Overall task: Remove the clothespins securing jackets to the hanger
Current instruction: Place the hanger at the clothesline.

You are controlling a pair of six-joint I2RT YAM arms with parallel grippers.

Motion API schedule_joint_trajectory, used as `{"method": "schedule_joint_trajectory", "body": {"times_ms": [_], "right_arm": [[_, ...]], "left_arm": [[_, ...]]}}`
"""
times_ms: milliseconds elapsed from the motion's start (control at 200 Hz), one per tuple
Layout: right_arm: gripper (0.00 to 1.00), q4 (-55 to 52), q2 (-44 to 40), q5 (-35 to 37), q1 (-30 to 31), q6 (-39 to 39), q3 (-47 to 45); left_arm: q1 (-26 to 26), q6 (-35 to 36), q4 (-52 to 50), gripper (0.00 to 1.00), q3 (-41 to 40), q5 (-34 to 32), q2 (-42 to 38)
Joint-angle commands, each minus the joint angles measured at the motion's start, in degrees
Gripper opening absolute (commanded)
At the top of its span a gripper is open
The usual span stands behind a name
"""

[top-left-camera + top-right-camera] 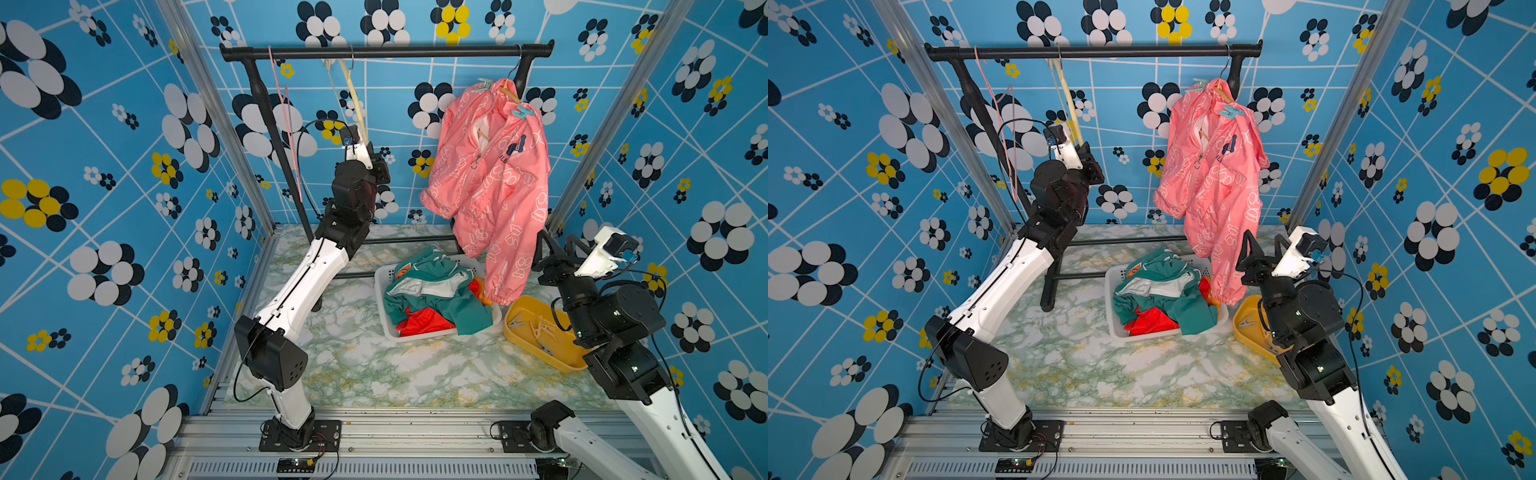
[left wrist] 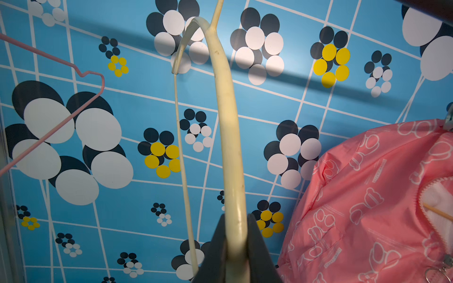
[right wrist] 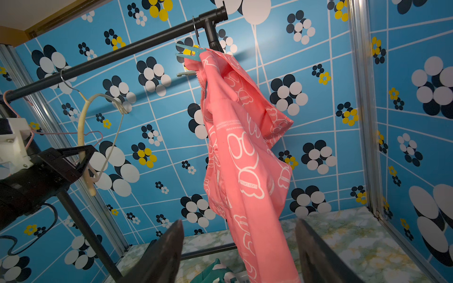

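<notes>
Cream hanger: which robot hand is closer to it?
Left. The left gripper is shut on one arm of the cream hanger. The right gripper is open and far off, low beside the pink jacket's hanging sleeve, not touching the hanger.

The pink jacket of thin synthetic cloth (image 1: 490, 178), upper right in both top views, is smooth with a slight sheen and a white outline print. The pale teal plastic clothespins (image 3: 199, 53) at its collar look smooth and semi-glossy. The cream plastic hanger (image 2: 230, 147), mid-frame in the left wrist view, is glossy and faintly scuffed. The black rail (image 1: 386, 52) along the top is matt. The marble-patterned tabletop (image 1: 374, 365) is glossy. The white perforated plastic basket (image 1: 383, 291) and the yellow plastic tray (image 1: 524, 306) are smooth.
</notes>
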Motion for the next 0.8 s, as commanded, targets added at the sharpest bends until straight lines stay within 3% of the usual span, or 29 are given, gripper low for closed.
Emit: {"method": "schedule_joint_trajectory", "body": {"times_ms": [0, 310, 605, 645, 715, 795], "right_arm": [[0.74, -0.4, -0.1, 0.3, 0.1, -1.7, 0.8], [0.76, 1.7, 1.9, 0.5, 0.0, -4.8, 2.5], [0.78, 5.7, 12.9, 2.0, -0.4, -17.3, 12.8], [0.79, 6.2, 14.7, 2.0, -1.0, -18.7, 14.8], [0.79, 6.0, 17.7, 2.0, -2.5, -19.4, 18.7], [0.79, 5.1, 20.2, 0.2, -4.8, -19.1, 22.6]], "left_arm": [[1.7, -2.3, -3.8, 0.0, 0.0, -3.4, 1.3], [6.0, -5.8, -2.1, 0.0, -11.2, -2.4, -6.4], [5.9, -2.5, 1.6, 0.0, -17.6, -5.1, -12.3], [5.8, -2.1, 2.5, 0.09, -18.6, -5.7, -13.3], [5.3, -0.5, 4.8, 0.41, -21.3, -6.2, -15.2], [4.0, 2.5, 8.6, 0.9, -24.8, -7.2, -18.0]]}}
